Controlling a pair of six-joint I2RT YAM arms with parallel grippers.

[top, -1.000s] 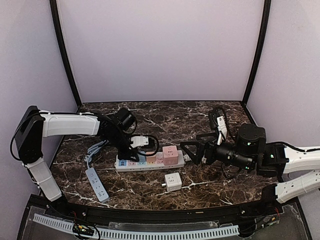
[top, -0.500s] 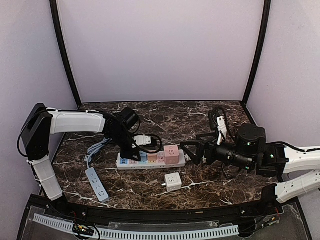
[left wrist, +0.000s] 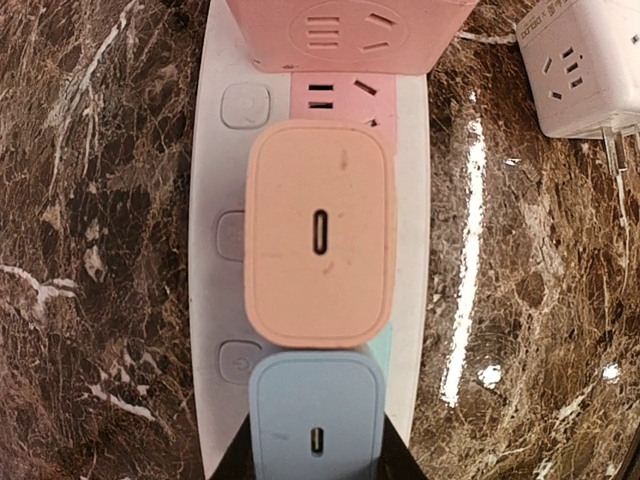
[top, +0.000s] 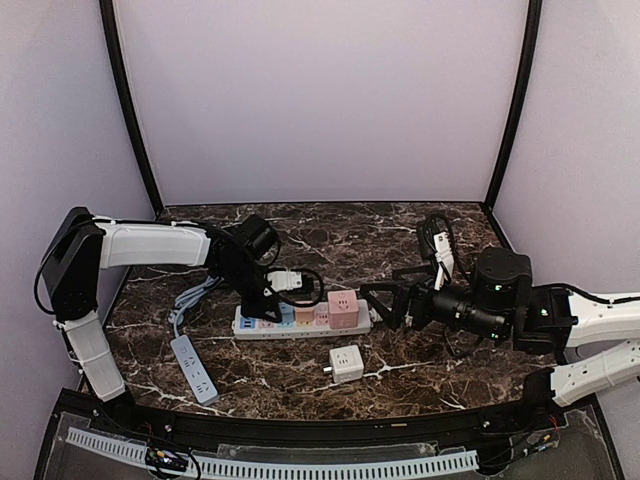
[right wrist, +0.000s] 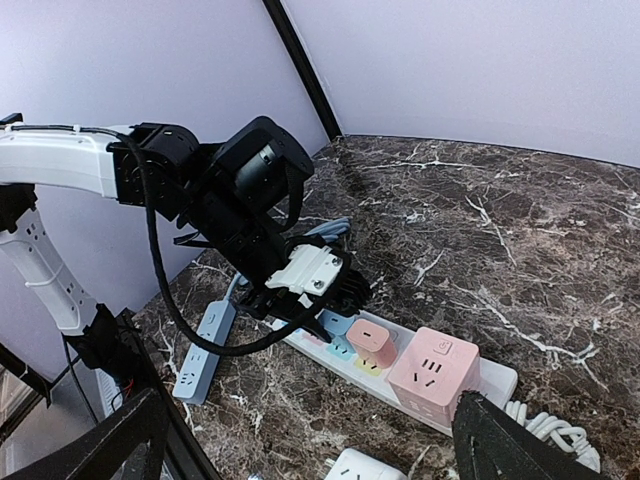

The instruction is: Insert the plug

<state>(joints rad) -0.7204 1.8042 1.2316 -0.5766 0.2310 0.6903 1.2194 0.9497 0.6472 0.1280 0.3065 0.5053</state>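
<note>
A light blue plug (left wrist: 316,420) stands upright on the white power strip (left wrist: 215,200), right against a peach plug (left wrist: 320,235) that sits in the strip. My left gripper (left wrist: 316,456) is shut on the blue plug, one black finger on each side. Its prongs are hidden beneath it. In the top view the left gripper (top: 262,305) points down at the strip (top: 300,324). My right gripper (top: 385,302) hovers open at the strip's right end, holding nothing. From the right wrist the blue plug (right wrist: 333,322) shows under the left gripper.
A pink cube adapter (top: 342,308) sits on the strip's right part. A white cube adapter (top: 346,363) lies in front of it. A blue power strip (top: 193,368) lies at the front left, its cable running back. A white fitting and black cable (top: 436,245) sit on the right arm.
The left arm has shifted slightly to the right along the strip with the blue plug in its grip, then held still. The right arm has not moved.
</note>
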